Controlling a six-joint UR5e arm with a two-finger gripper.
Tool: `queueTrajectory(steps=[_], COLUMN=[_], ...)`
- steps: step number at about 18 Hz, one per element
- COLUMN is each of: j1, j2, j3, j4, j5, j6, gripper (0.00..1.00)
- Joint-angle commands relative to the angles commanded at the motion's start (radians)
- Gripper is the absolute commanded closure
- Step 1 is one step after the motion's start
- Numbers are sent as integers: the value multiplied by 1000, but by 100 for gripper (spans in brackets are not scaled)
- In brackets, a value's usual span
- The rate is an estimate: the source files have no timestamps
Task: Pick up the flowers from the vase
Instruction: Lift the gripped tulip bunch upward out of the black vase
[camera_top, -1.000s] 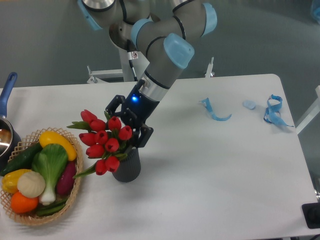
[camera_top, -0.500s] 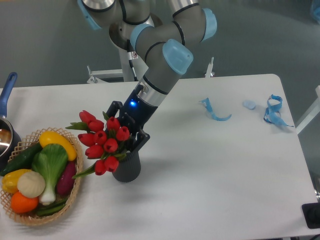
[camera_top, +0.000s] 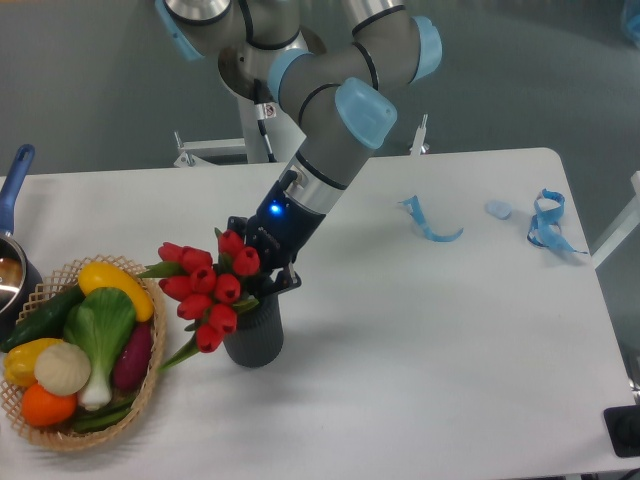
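A grey robot arm with pale blue joint caps reaches down over a white worktop (camera_top: 420, 330), its black two-finger gripper (camera_top: 262, 262) buried among a bunch of red tulip buds with green leaves (camera_top: 207, 285); the jaws are largely hidden behind the blooms, and they are closing on the stems. The stems themselves are out of sight, masked by the buds and the rim of the short dark grey ribbed cylindrical vase (camera_top: 254, 338) that holds the bunch. The bouquet leans up and to the left of the vase, its long axis tilted toward a woven wicker basket of vegetables (camera_top: 78, 365) just left of the vase; about nine buds can be counted. Far left of the vase, a pan with a blue handle (camera_top: 14, 186) is cut off by the frame edge. Well to the right of the vase lie three pale blue scraps (camera_top: 430, 222).
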Motion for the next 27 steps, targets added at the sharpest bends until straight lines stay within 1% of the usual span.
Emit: queueTrajectory(steps=[4, 8, 13, 18, 24, 27], j1=[2, 2, 21, 23, 109, 187], j2=[49, 98, 152, 187, 196, 199], j3=[5, 14, 57, 101, 179, 193], j4=[-3, -3, -3, -3, -3, -3], j5=[-52, -74, -104, -109, -158, -161], j6=[-103, -156, -250, -325, -425, -425], gripper=[76, 75, 74, 74, 74, 74])
